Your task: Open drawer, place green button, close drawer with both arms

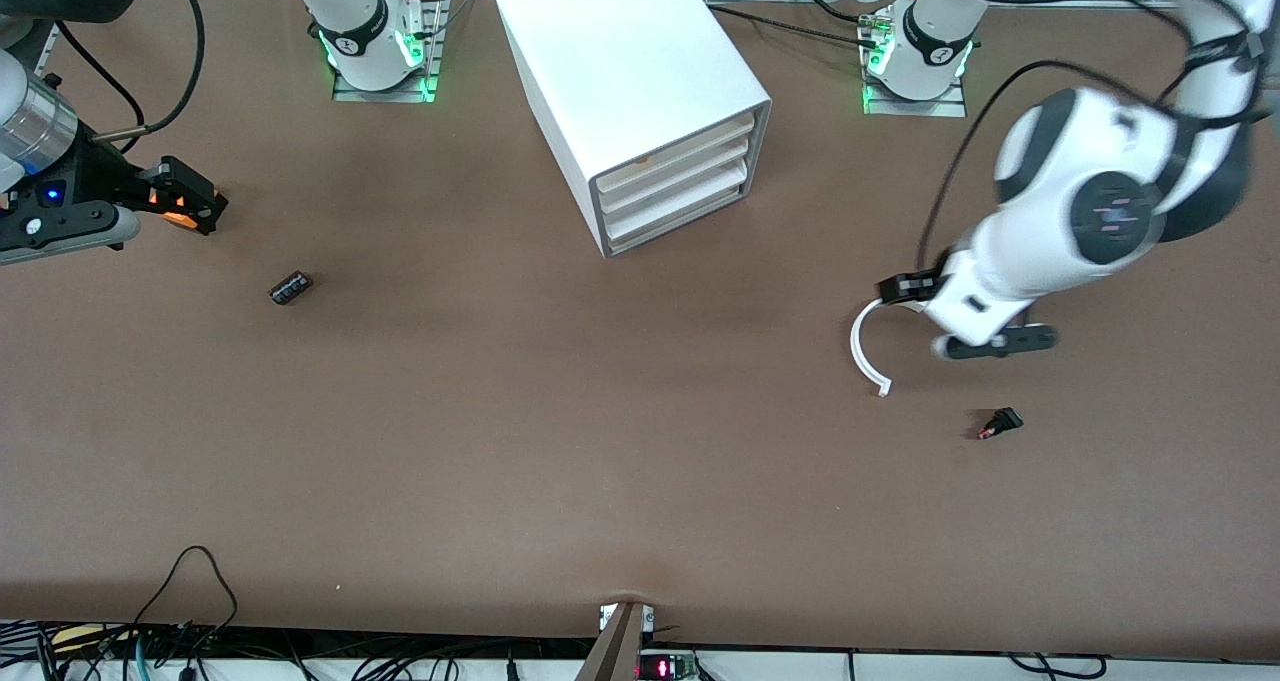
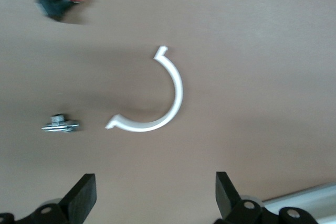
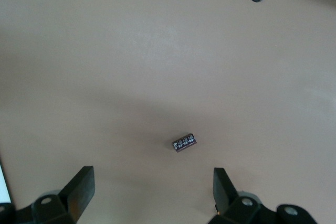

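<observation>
The white cabinet (image 1: 630,61) stands between the two bases. Its lowest drawer (image 1: 678,225) is shut, with its front turned toward the left arm's end. The capacitor (image 1: 290,288) is a small dark cylinder lying on the table toward the right arm's end. It also shows in the right wrist view (image 3: 184,142), with a bluish end. My right gripper (image 1: 195,201) hangs open and empty over the table close to the capacitor, and in its own view (image 3: 152,195) nothing sits between the fingers. My left gripper (image 1: 985,344) is open and empty over the table beside a white curved clip (image 1: 865,346); it also shows in the left wrist view (image 2: 156,198).
The clip shows in the left wrist view (image 2: 157,103) too. A small black-and-red switch (image 1: 1000,423) lies nearer the front camera than the clip, and appears in the left wrist view (image 2: 56,4). A small metal nut (image 2: 60,124) lies near the clip. Something orange shows in the top drawer (image 1: 645,161).
</observation>
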{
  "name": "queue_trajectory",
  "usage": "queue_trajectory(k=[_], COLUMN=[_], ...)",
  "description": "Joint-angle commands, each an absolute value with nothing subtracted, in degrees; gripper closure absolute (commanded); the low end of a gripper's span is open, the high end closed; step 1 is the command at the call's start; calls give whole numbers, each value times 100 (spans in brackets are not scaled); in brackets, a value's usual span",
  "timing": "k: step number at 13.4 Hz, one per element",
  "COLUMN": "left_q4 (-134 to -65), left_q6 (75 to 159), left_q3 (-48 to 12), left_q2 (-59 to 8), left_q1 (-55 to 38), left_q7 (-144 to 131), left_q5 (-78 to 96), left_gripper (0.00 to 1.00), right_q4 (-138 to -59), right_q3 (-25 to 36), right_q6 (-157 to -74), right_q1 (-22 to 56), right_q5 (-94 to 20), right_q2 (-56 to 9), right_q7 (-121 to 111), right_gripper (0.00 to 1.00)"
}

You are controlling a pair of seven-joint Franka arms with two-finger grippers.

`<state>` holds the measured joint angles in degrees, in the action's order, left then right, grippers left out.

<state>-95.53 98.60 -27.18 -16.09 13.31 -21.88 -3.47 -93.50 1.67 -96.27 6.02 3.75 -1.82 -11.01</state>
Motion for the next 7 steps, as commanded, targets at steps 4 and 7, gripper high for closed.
queue_trajectory(k=[4, 7], left_q4=[-9553, -9887], left_q6=[8861, 8815], left_q3=[-863, -624], left_q2=[-432, 121], left_q1=[361, 352], left_q7=[-678, -440], left_q5=[-88, -184], left_gripper=[0, 0], right_q4=[-9290, -9290], right_q3=[149, 149], right_q6=[-9633, -9624], right_q1=[571, 571], right_q5=[387, 387], right_q2=[-202, -202], right_q7=[-1081, -1081], right_gripper=[0, 0])
